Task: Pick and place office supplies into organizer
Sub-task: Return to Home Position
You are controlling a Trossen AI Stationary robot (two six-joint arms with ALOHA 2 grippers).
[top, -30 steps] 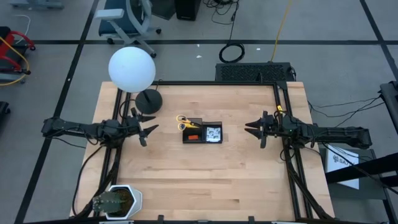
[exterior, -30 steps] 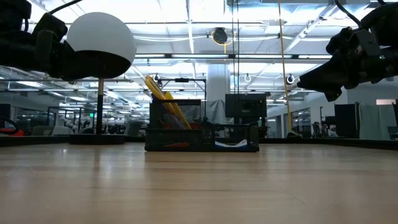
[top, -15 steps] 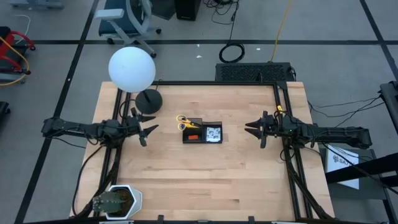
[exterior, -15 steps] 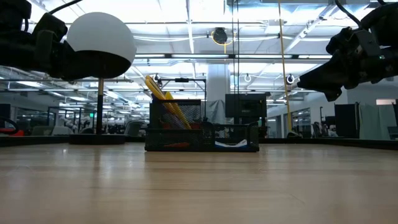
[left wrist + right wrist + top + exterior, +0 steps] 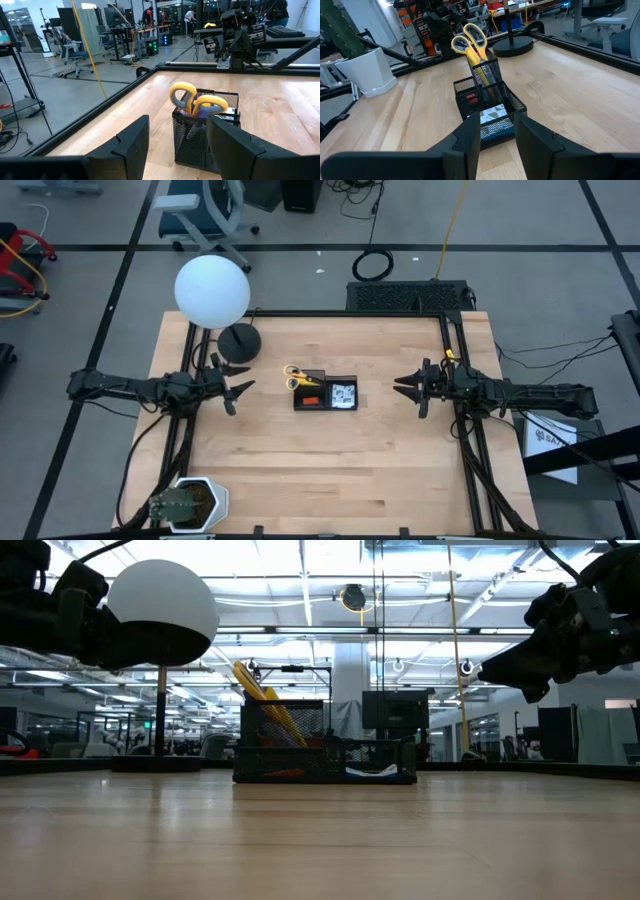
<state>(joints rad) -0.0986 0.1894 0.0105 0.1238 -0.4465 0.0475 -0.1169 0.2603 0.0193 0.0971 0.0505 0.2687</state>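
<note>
The black mesh organizer (image 5: 325, 393) stands on the table's middle. Yellow-handled scissors (image 5: 296, 376) stand tilted in its tall left cup, handles up; they also show in the left wrist view (image 5: 195, 100) and the right wrist view (image 5: 469, 40). A blue and white note pad (image 5: 492, 122) lies in the low right compartment. Something red (image 5: 472, 99) lies in a middle compartment. My left gripper (image 5: 240, 385) hovers open and empty left of the organizer. My right gripper (image 5: 405, 387) hovers open and empty right of it.
A lamp with a white globe (image 5: 212, 290) and round black base (image 5: 240, 341) stands at the far left of the table. A white pot with a green plant (image 5: 187, 504) sits at the near left corner. Bare wood lies in front of the organizer.
</note>
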